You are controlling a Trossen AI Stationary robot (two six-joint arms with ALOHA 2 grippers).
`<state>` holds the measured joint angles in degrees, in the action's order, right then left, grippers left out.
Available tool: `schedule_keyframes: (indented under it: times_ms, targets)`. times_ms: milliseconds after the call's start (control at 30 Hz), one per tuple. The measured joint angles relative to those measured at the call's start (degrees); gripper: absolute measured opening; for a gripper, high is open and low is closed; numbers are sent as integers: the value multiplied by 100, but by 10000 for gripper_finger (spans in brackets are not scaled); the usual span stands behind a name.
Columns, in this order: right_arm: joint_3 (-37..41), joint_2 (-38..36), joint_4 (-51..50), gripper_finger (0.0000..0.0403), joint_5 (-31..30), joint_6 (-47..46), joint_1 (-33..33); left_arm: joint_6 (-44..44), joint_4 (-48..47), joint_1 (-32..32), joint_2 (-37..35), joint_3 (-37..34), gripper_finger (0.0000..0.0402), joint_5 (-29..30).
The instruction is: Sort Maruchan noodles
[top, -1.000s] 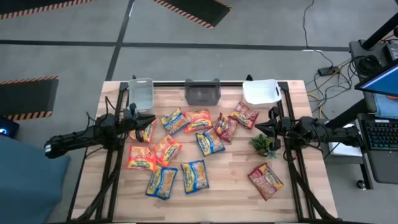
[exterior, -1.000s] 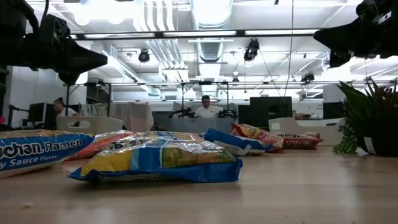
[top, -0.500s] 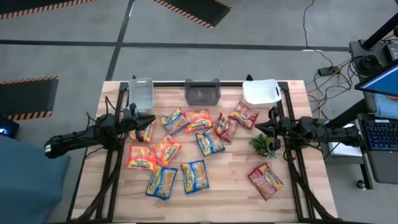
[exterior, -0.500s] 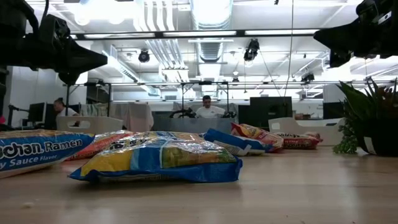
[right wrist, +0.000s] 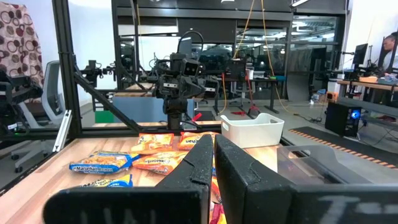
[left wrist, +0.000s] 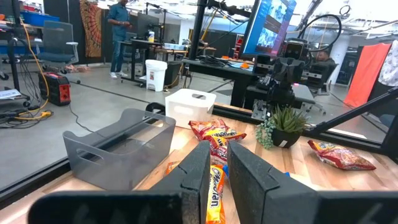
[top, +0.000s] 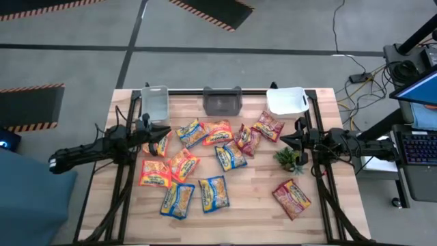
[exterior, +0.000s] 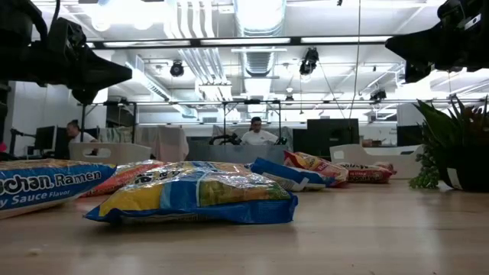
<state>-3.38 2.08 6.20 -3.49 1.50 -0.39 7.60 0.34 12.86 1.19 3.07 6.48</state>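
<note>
Several Maruchan noodle packets lie flat and scattered on the wooden table [top: 252, 212]: blue-and-yellow ones [top: 214, 193], orange ones [top: 155, 173] and dark red ones [top: 292, 198]. My left gripper [top: 168, 130] is shut and empty. It hovers level above the table's left side, over an orange packet [top: 162, 143], and points toward the right edge. My right gripper [top: 283, 140] is shut and empty. It hovers above the right side next to the dark red packets [top: 268, 126] and points toward the left edge. Each wrist view shows its own fingers [left wrist: 219, 155] [right wrist: 213, 149] above the packets.
Three bins stand along the far edge: a clear one [top: 154, 102], a grey one [top: 222, 101] and a white one [top: 287, 100]. A small green plant [top: 288, 158] stands just under my right gripper. People show in the room behind the table [exterior: 257, 131].
</note>
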Motion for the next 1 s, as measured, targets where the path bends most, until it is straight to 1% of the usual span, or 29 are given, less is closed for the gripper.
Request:
schedule_keyframes:
  times_ms: [133,233,267,400,533,633,733,800,1000]
  targets:
    - [0,1,-190,9,-4,158,0,1,1,0,0,1,39,2]
    - [0,3,-338,9,-4,-20,1,0,0,0,0,2,39,2]
    - [0,3,-349,9,-4,-241,0,0,2,0,0,2,39,2]
    - [0,3,-366,9,-17,-1888,-1,2,0,-2,0,2,39,1]
    - [0,3,-747,9,-15,-2924,-1,0,2,0,0,2,39,0]
    - [0,3,-1070,9,-17,-3878,-1,0,1,0,0,1,39,1]
    - [0,3,-1171,9,-97,-4642,-1,0,0,0,0,0,39,0]
    - [0,1,-1169,9,-120,-4780,-3,0,2,-1,0,1,39,0]
    - [0,1,-1165,9,-118,-4670,-1,0,0,0,0,0,39,0]
